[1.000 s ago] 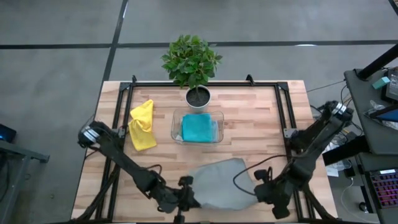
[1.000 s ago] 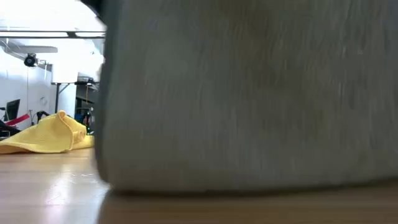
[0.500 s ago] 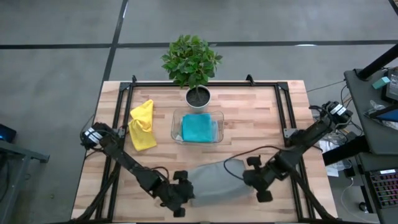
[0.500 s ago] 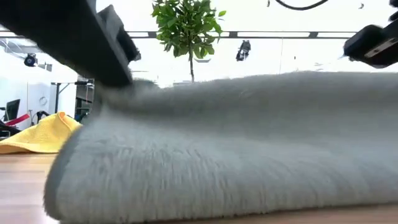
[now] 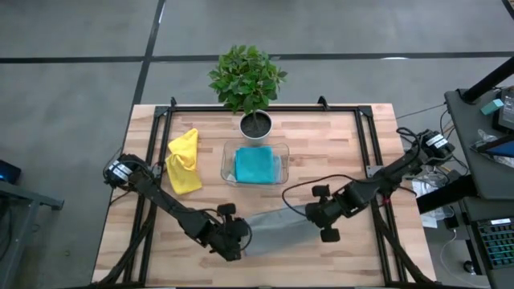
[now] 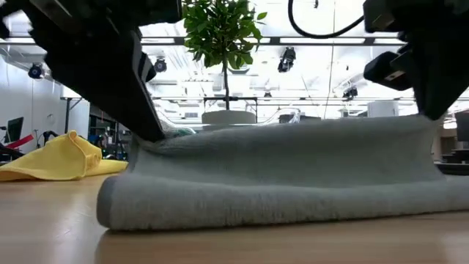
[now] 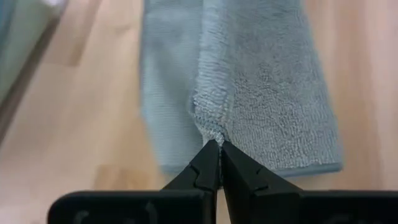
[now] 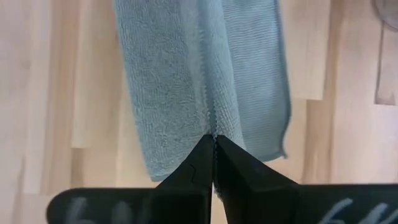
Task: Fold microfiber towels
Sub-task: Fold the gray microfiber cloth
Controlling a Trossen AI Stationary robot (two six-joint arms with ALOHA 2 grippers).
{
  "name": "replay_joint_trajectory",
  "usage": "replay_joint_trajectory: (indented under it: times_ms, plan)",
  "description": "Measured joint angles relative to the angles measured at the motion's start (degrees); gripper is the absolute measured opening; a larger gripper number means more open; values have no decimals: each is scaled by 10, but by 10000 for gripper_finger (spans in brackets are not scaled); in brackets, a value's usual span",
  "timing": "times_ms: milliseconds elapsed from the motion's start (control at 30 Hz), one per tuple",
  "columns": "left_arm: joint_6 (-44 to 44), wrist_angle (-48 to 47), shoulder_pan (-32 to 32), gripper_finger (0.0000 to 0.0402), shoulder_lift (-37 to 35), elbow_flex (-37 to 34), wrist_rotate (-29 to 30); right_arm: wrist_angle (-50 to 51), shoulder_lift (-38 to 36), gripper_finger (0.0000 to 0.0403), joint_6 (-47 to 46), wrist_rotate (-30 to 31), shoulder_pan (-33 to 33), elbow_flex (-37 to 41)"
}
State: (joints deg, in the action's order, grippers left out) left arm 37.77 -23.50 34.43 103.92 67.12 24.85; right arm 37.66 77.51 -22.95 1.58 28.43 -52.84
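Observation:
A grey microfiber towel (image 5: 273,229) lies folded over on itself near the table's front edge, its fold and lower layer (image 6: 278,202) on the wood. My left gripper (image 5: 239,235) is shut on the upper layer's left end. My right gripper (image 5: 310,215) is shut on its right end. A yellow towel (image 5: 183,160) lies crumpled at the left. A teal towel (image 5: 257,164) lies in the clear tray (image 5: 226,152). My left gripper pinches the folded-over layer's free edge (image 7: 210,132) at its left end between its two shut fingertips, slanting down from the table's left. That end is held a little above the lower layer. My right gripper pinches the same free edge (image 8: 212,127) at its right end between its fingertips, slanting down from the right. The upper layer runs between the two grippers (image 6: 293,136), nearly level and only slightly slack.
A potted plant (image 5: 249,80) stands at the far middle, just behind the tray. A black frame (image 5: 161,144) runs along the table's left, right and far sides. Bare wood (image 5: 337,168) lies between the grey towel and the tray.
Both grippers have gone toward the far edge and down, the right one also toward the left, carrying the grey towel's near edge. The towel, which hung from them, now lies folded over itself as a narrow strip.

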Motion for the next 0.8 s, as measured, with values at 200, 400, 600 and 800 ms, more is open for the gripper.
replay_joint_trajectory:
  times_ms: [200,400,600,800]
  plan:
    - [21,-22,-15,0,0,-1,30,1,6,9,13,0,-23,5]
    - [21,-25,-20,0,0,-4,31,-2,7,9,11,26,-37,21]
    - [24,-25,-22,0,1,-8,31,-11,7,9,5,60,-39,33]
    - [24,-25,-25,35,1,-8,45,-11,7,28,-5,60,-49,34]
